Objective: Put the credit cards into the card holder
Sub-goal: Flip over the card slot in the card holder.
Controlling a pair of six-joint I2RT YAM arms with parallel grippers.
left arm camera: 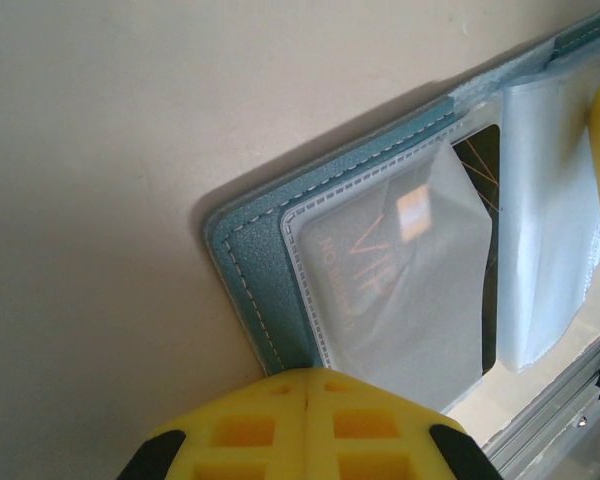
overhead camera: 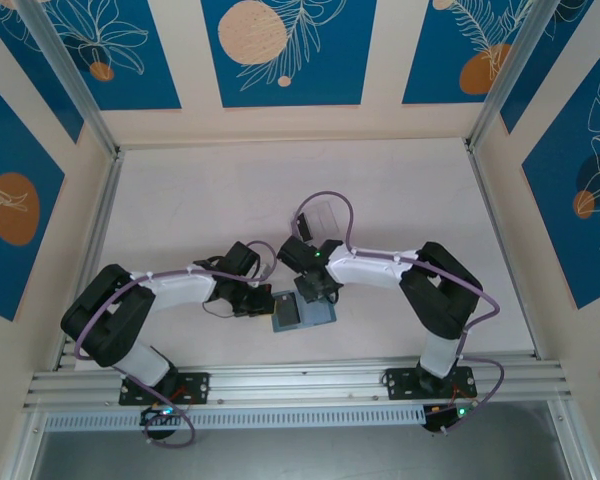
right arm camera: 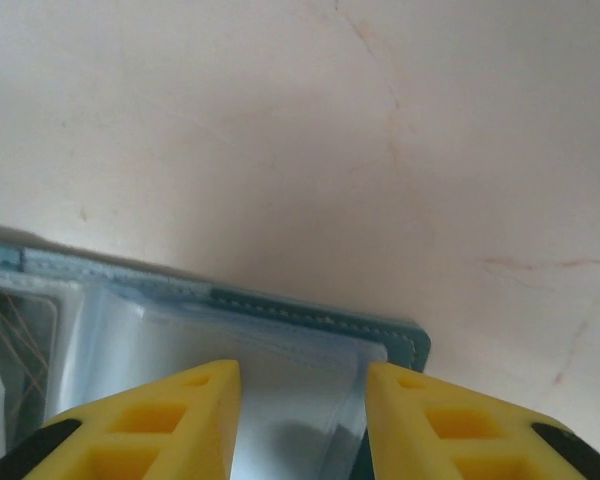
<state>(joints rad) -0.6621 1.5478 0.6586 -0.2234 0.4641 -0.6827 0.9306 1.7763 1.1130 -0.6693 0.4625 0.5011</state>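
clenched left pincer (left arm camera: 308, 380) sits on card holder's (left arm camera: 265, 290) edge; released right pincer (right arm camera: 302, 378) straddles opposite edge, table (right arm camera: 280, 120) open beyond.

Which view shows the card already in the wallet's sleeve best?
Left wrist: the dark card sits close up under a clear sleeve of the card holder, its VIP lettering readable. The right wrist view catches what looks like its gold-lined corner at the left edge; top external shows a dark patch.

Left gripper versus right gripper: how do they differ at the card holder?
The left gripper has jaws closed together; the right gripper has them apart. The left gripper sits by the card holder half pocketing a dark card, the right gripper over the other half. Both have yellow fingers.
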